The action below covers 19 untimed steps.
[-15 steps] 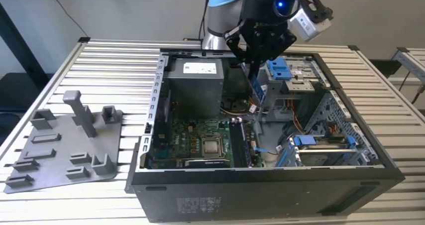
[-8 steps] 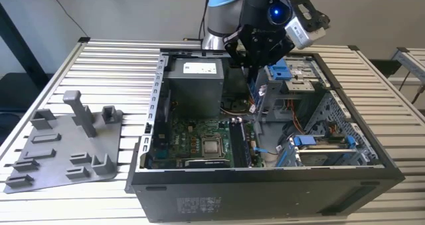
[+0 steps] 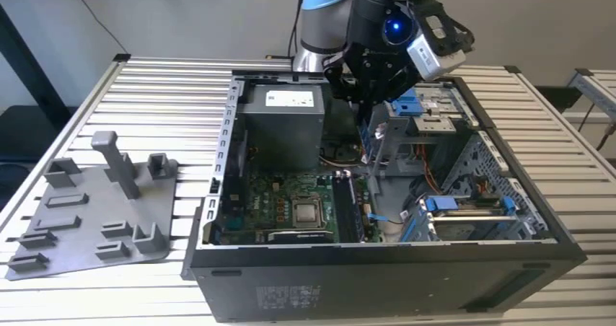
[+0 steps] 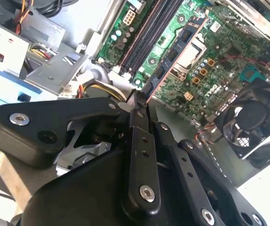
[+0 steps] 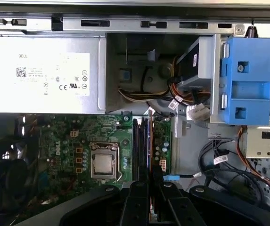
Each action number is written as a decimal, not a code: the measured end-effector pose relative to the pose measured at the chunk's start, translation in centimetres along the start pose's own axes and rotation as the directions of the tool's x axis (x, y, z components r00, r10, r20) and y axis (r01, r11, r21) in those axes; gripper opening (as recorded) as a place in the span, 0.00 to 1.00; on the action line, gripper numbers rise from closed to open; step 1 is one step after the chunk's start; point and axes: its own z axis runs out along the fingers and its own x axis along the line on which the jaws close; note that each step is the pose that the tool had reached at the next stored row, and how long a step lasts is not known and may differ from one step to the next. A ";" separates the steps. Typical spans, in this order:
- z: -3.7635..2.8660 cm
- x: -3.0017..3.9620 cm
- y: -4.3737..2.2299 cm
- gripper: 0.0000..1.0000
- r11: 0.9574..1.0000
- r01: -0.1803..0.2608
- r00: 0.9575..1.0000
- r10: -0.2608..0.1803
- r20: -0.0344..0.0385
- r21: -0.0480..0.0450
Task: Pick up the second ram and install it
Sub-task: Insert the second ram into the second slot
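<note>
Green-black ram (image 4: 172,56): the gripper (image 4: 139,100) is pinching it near the middle, fingers pressing together on its flat faces. The stick is hanging edge-on inside the case (image 3: 385,268), over the motherboard (image 5: 64,141), running roughly along the slots (image 5: 139,141) and seemingly not touching them. Step in hand, by judgement: lining up for insertion. Seating is calling for the edge squared over a free slot, then an even, straight press.

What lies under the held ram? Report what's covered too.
Beneath the second ram, clamped in the gripper, lie the black memory slots and green motherboard. The gripper's fingers cover the slots' near ends.
</note>
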 end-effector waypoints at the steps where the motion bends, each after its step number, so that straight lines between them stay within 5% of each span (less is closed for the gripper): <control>1: 0.00 0.00 0.00 0.14 1.000 0.000 1.000 0.000 0.000 0.000; 13: 1.54 -0.06 -0.01 0.14 1.000 -0.011 1.000 0.011 0.001 0.000; 19: 2.63 -1.16 -0.02 0.14 1.000 -0.021 1.000 0.021 0.001 0.000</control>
